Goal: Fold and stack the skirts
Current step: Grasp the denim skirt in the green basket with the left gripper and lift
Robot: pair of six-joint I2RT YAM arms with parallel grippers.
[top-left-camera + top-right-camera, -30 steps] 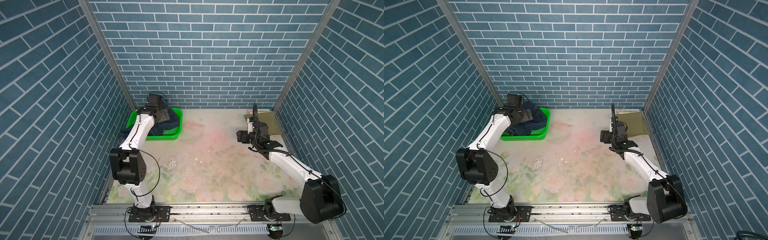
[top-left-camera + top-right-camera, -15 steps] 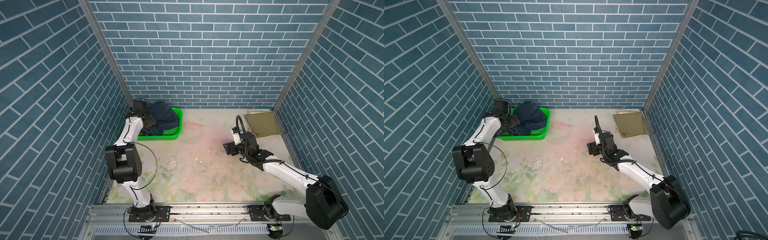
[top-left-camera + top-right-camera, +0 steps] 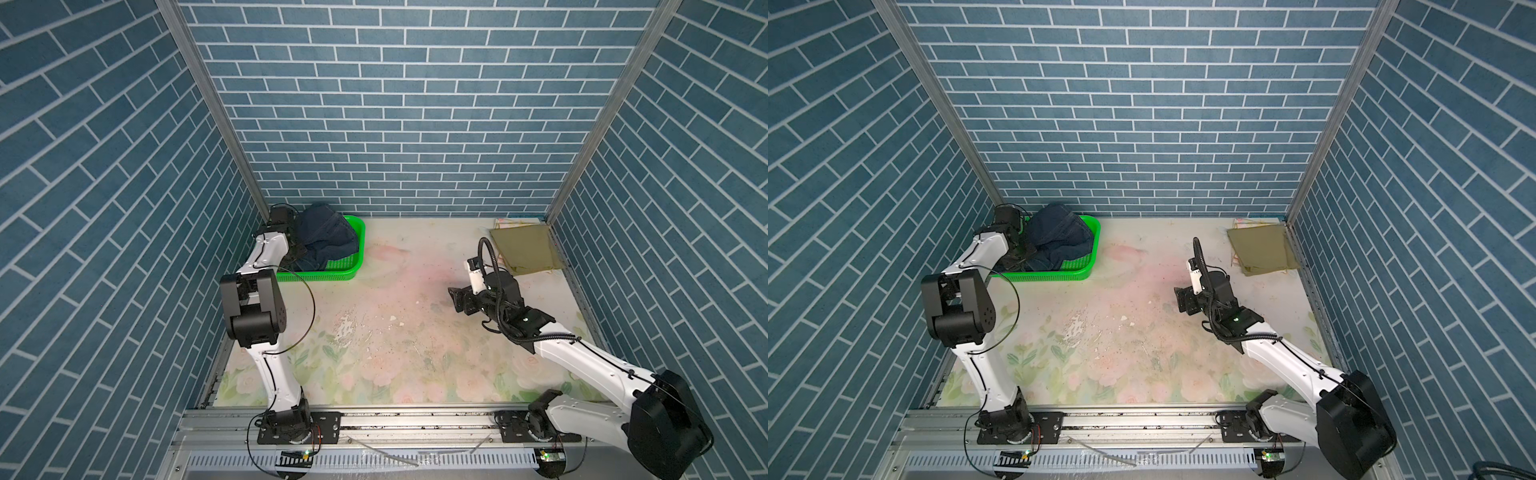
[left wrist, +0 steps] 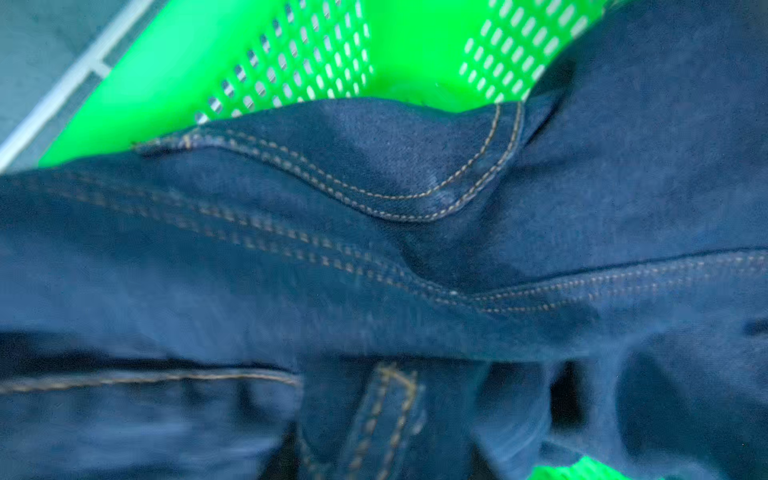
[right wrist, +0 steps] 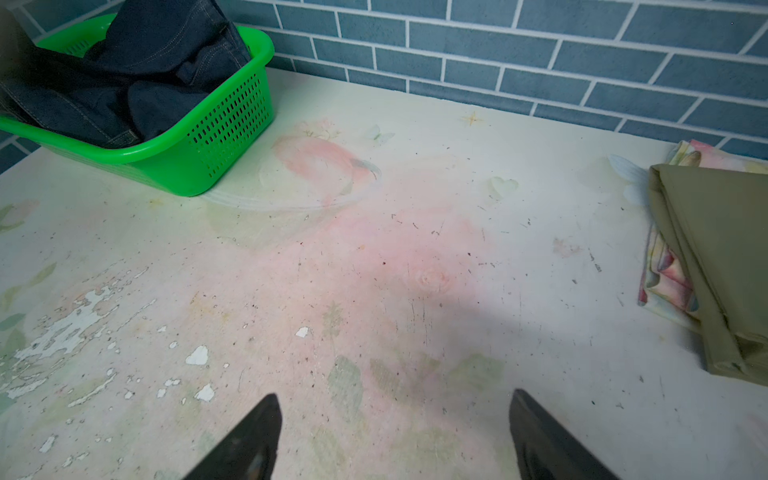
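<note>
A: Over at the far left corner of the desk (image 3: 395,340), heaped in the green perforated basket (image 3: 356,259): dark blue denim skirt (image 3: 328,235), crumpled, bulging above the rim.

B: Same in both top views. Filling the left wrist view too: denim skirt (image 4: 374,249) close up, tan double stitching, a belt loop, green perforated basket (image 4: 291,54) wall behind.

A: And the left jaws?

B: Down inside the basket, right against the denim, hidden under the left arm (image 3: 268,249) and cloth. Cannot tell whether pinched on it or merely close.

A: Other two skirts?

B: Far right corner, beside the side wall (image 3: 623,249): olive-khaki skirt (image 3: 525,249) folded flat, lying on top of the folded pastel floral skirt (image 5: 665,282). Floral edges peeking out at the back and along the side nearer the middle.

A: Right jaws?

B: Spread wide, gripping nothing. Hovering above bare desk between basket and stack, nearer the stack. Dark fingertips (image 5: 257,436) well apart in the right wrist view, aimed toward the back wall (image 5: 498,50).

A: Desk surface?

B: Faded rose print, chipped white patches left of centre, dark specks scattered about.
</note>
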